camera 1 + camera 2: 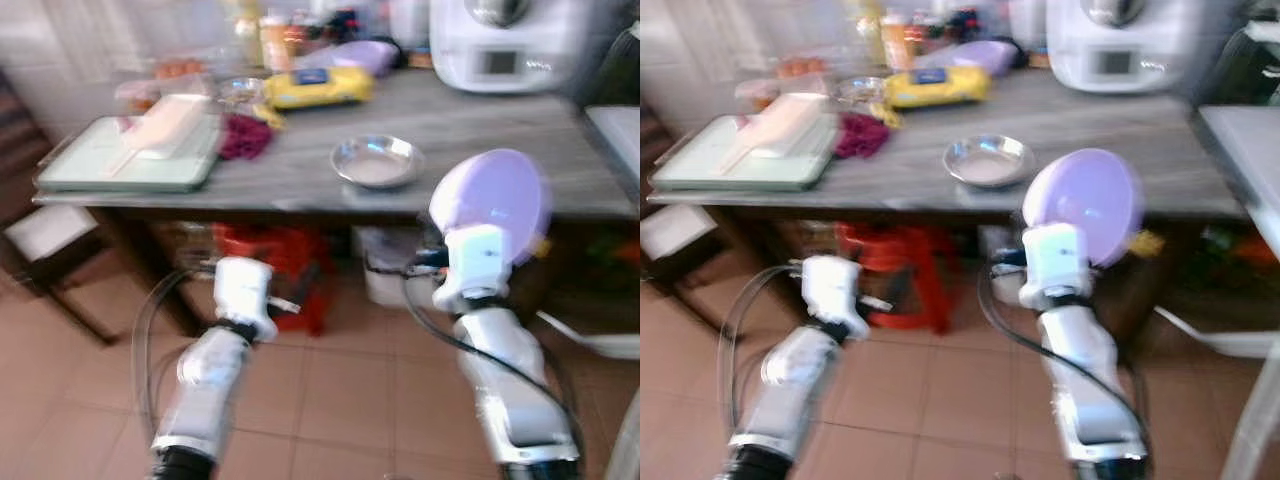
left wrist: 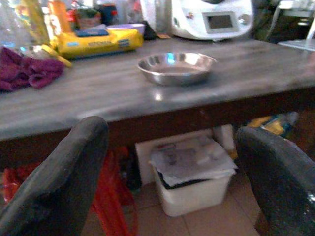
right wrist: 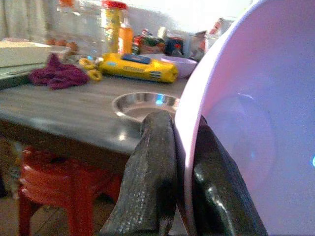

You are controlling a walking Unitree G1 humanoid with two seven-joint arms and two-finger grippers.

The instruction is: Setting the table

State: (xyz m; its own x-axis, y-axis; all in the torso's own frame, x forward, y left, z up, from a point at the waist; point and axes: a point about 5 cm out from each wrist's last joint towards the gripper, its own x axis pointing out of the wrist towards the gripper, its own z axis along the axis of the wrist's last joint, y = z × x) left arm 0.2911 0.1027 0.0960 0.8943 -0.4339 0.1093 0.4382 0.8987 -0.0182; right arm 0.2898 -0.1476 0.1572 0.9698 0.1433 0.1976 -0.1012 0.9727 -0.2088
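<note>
The right gripper (image 3: 184, 187) was closed on the rim of a lilac bowl (image 1: 492, 203), 1 finger on each face, and held it upright in front of the table's near edge. The left gripper (image 2: 172, 182) was wide open and empty, lower, before the same edge. On the grey wooden table (image 1: 480, 130) a steel bowl (image 1: 377, 161) stood near the near edge. Behind it lay a yellow packet (image 1: 318, 87) and a purple cloth (image 1: 245, 136). A pale green tray (image 1: 130, 155) occupied the left end, and a white appliance (image 1: 510, 40) stood at the far edge. Under the table were a red stool (image 3: 47, 177) and a white bin (image 2: 189, 174) on the tiled floor (image 1: 340, 400).
</note>
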